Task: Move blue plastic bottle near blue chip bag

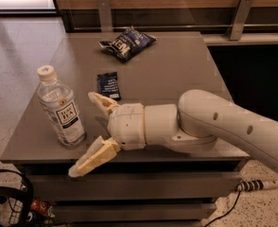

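Observation:
The blue plastic bottle [61, 109] stands upright near the table's front left corner, clear with a white cap and a white-and-dark-blue "TEA" label. The blue chip bag [128, 42] lies at the far middle of the table, puffy dark blue with white letters. My gripper [84, 134] is open, its two cream fingers spread wide just right of the bottle, low over the front edge. One finger [101, 102] points toward the bottle's upper half, the other finger [92, 159] hangs past the table edge. It holds nothing.
A small flat dark blue packet [108, 85] lies between the bottle and the chip bag. The grey table [186, 65] has drawers below. My white arm [224, 122] crosses its front right. A black cable coil [6, 197] lies on the floor at left.

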{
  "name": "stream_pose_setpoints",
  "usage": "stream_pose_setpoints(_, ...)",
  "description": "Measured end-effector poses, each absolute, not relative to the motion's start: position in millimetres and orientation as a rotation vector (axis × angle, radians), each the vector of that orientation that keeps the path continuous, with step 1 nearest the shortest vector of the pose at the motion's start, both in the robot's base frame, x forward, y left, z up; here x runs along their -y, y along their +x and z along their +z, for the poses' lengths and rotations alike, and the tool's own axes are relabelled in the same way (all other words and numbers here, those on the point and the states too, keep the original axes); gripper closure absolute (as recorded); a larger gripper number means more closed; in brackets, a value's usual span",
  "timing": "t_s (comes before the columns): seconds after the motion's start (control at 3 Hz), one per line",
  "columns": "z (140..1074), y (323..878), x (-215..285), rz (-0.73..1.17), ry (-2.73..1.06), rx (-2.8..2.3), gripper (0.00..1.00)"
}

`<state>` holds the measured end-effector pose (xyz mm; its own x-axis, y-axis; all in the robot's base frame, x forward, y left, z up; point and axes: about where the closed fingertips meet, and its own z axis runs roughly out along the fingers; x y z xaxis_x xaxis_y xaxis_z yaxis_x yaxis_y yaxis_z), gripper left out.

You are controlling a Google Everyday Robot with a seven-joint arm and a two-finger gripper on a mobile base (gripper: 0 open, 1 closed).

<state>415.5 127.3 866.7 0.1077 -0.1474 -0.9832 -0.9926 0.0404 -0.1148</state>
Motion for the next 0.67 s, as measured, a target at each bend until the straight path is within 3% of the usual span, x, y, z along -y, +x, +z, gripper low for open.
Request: stream_pose_setpoints(0.67,861,426,-157,1.055,-1.372,-1.279,0.0)
